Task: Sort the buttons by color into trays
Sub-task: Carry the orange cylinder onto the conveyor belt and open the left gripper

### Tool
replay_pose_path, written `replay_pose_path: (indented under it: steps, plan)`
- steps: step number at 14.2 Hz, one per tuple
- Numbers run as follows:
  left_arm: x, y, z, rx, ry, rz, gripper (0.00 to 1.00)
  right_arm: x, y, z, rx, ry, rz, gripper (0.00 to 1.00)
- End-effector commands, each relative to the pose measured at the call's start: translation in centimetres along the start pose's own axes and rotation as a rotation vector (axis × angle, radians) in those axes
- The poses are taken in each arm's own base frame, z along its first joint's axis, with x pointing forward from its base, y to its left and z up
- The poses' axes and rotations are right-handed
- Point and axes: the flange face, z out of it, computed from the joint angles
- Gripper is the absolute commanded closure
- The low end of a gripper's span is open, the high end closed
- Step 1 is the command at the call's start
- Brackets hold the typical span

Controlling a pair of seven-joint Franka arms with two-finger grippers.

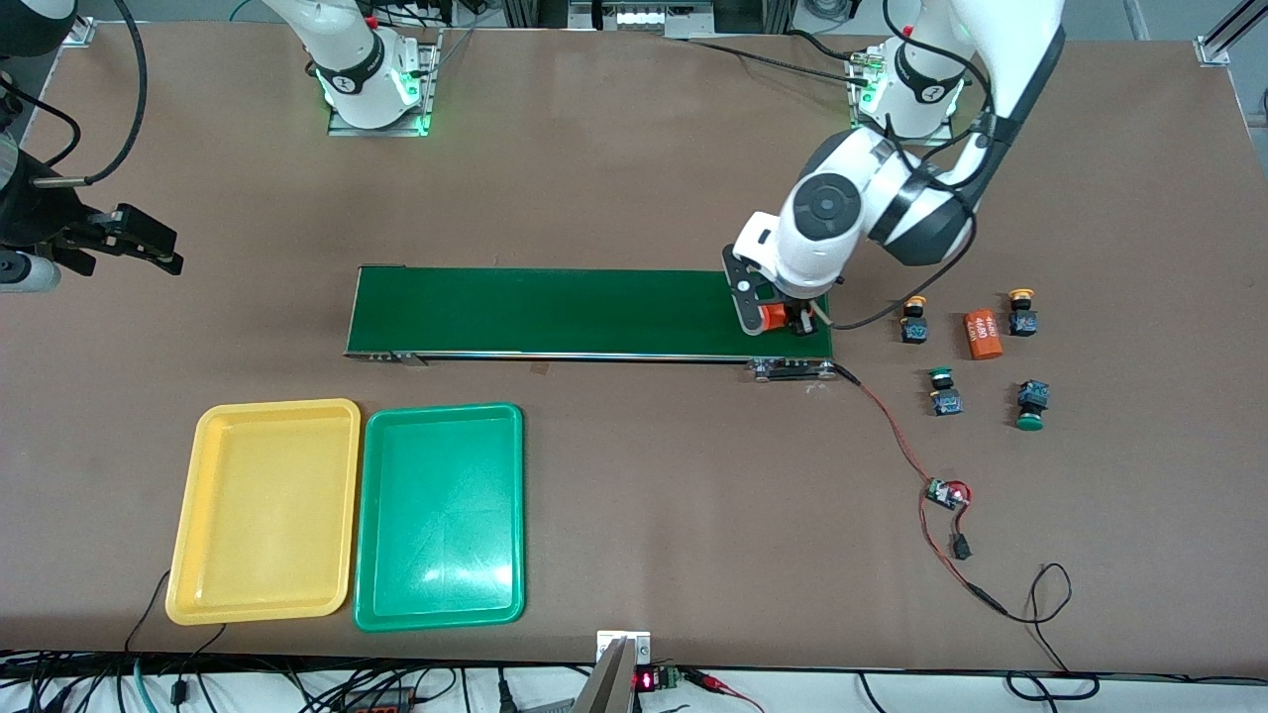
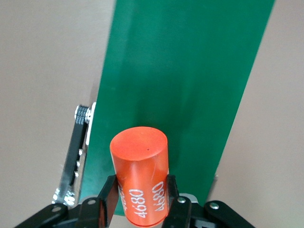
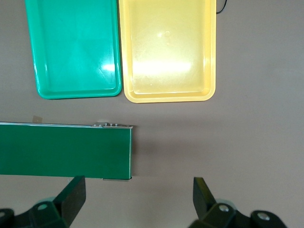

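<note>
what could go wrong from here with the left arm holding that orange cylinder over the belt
1. The left gripper is shut on an orange 4680 cylinder, not a button; set on the conveyor belt, it may reach the trays by mistake.
2. It is held near its lower end, so it may tip or roll when released.
3. All four buttons, such as the green-capped one, lie unsorted, and the right gripper waits open off the belt's end.

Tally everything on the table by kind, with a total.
Yellow-capped buttons: 2
Green-capped buttons: 2
Orange 4680 cylinders: 2, one lying among the buttons, one held by the left end effector over the belt
Trays: 2, yellow tray, green tray
Conveyor belt: 1
Total: 9
</note>
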Motion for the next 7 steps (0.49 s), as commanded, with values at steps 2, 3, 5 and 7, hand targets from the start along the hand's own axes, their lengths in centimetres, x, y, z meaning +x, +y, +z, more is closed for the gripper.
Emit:
replay_pose_path:
  steps: [2, 3, 5, 7]
  plan:
    - [0.2, -0.5, -1.1, 0.049, -0.030, 0.210, 0.84, -0.3, 0.2, -0.1, 0.011, -0.003, -0.002, 0.00]
    - [0.1, -0.6, -1.0, 0.049, -0.031, 0.228, 0.84, -0.3, 0.2, -0.1, 0.011, -0.003, -0.002, 0.00]
    - [0.2, -0.7, -0.6, 0.071, -0.056, 0.252, 0.84, -0.3, 0.1, -0.1, 0.011, -0.003, -0.003, 0.00]
    - [0.3, -0.6, 0.1, 0.061, -0.060, 0.252, 0.83, -0.3, 0.2, -0.1, 0.011, -0.003, -0.002, 0.00]
